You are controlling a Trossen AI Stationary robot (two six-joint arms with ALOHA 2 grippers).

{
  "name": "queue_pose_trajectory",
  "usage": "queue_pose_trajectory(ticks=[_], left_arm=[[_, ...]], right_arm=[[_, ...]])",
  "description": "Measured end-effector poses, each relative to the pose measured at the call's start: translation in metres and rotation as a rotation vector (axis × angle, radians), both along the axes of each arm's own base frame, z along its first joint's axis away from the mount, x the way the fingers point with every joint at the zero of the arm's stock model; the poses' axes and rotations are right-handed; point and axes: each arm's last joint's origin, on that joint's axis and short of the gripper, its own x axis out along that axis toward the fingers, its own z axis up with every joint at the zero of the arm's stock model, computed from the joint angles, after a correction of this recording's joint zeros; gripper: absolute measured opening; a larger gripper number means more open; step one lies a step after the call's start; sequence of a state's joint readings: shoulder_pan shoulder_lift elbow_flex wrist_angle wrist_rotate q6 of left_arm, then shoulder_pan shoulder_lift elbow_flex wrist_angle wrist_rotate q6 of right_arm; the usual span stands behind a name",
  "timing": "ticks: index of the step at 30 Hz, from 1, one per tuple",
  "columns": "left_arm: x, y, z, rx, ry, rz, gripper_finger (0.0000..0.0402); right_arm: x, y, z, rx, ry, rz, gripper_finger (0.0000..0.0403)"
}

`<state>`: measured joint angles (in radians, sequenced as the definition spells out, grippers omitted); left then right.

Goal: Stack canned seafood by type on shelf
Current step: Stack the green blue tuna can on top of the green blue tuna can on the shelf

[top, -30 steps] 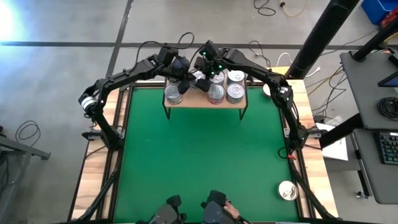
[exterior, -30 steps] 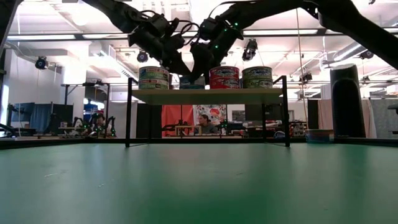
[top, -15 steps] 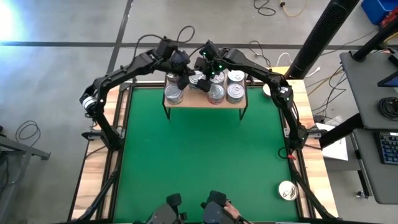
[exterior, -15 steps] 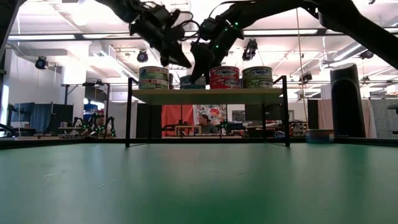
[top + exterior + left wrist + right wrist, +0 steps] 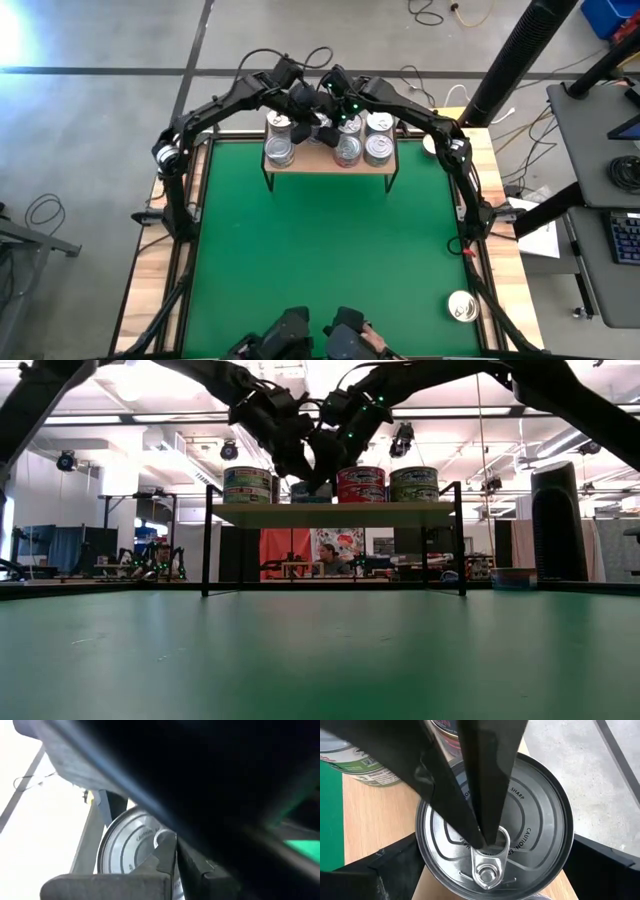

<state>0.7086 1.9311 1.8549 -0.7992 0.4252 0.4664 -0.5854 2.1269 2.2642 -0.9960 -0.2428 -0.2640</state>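
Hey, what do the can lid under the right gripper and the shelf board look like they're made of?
Can lid: bare metal, likely steel or aluminium, shown by its brushed silver sheen, stamped rings and pull tab. Shelf: pale wood or wood-look board, matte tan; the black legs look like thin metal.

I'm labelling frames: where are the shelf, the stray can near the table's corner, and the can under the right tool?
shelf (image 5: 325, 167): high view, bare front edge of board.
stray can (image 5: 462, 305): high view, its top.
can under right tool (image 5: 530, 815): right wrist view, lid.
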Motion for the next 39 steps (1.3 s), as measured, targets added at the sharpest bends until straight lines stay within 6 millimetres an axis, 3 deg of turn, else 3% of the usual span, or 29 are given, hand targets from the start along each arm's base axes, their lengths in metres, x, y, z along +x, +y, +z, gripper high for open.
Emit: queue_pose_trajectory(ticks=[15,27,39], left_arm=[[0.014,0.012,-0.011,-0.081,0.163,0.009,0.0000],[-0.003,-0.004,0.013,0.007,0.059,0.003,0.0000],[-0.010,-0.015,-0.018,0.039,-0.043,0.023,0.0000]], right_arm=[[-0.002,0.002,0.000,-0.006,0.027,0.019,0.0400],[0.000,0.003,0.001,0.010,0.005,0.012,0.0400],[0.000,0.005,0.000,0.018,0.018,-0.001,0.0400]])
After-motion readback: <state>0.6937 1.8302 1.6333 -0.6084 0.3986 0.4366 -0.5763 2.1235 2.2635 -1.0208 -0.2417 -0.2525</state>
